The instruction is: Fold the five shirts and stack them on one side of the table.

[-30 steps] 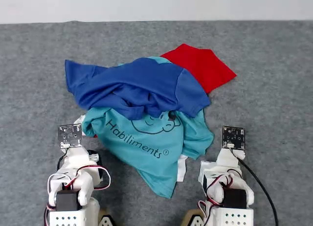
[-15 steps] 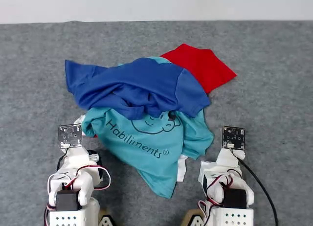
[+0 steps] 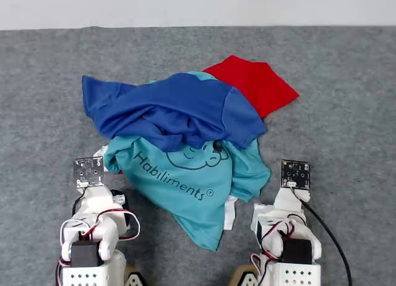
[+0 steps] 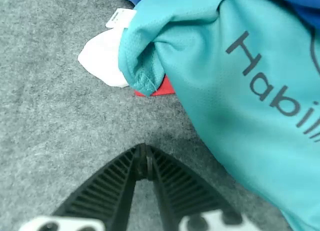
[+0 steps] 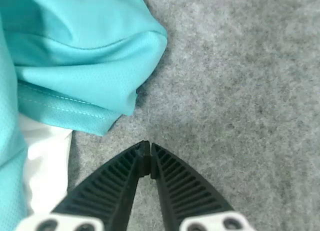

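A loose heap of shirts lies mid-table: a dark blue shirt on top, a teal printed shirt spread toward the arms, a red shirt at the far right, and a white shirt peeking from under the teal one. In the left wrist view the teal shirt covers bits of white and red cloth; my left gripper is shut over bare mat, a short way from the teal hem. My right gripper is shut beside the teal sleeve and white cloth.
Grey felt mat covers the table, with open room to the left and right of the heap. Both arms rest at the near edge, the left arm and right arm on either side of the teal shirt's tip.
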`<state>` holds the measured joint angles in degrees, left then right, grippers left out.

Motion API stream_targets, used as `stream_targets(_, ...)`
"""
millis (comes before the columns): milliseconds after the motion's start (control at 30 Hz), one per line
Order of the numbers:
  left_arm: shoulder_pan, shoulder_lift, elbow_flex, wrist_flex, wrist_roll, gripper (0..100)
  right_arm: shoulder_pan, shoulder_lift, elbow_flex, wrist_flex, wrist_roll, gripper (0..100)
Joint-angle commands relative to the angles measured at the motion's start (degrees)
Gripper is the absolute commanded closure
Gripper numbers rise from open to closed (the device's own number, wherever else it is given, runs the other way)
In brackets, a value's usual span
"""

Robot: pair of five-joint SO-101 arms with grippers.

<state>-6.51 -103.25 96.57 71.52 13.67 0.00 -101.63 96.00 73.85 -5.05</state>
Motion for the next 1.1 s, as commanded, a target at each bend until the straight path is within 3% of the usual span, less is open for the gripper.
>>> stream_targets(0,-0.53,-0.35,-0.13,0.35,-0.09,99,0.13,-0.84,0.53,0.22,0.44,98.9)
stream_targets(533,4.57,-0.35,-0.48,0.53,-0.97,99,0.13,-0.84,0.53,0.22,0.44,98.9)
stream_targets(633,2.73,-0.35,-3.82,0.53,-8.44,99,0.13,-0.84,0.53,0.22,0.44,98.9)
stream_targets(867,-1.58,-0.35,-13.05,-3.52,-41.76,99,0.13,-0.84,0.53,0.22,0.44,98.9)
stream_targets(1067,-1.58,0.09,-18.77,-6.07,-43.6,99,0.13,-0.84,0.53,0.22,0.44,98.9)
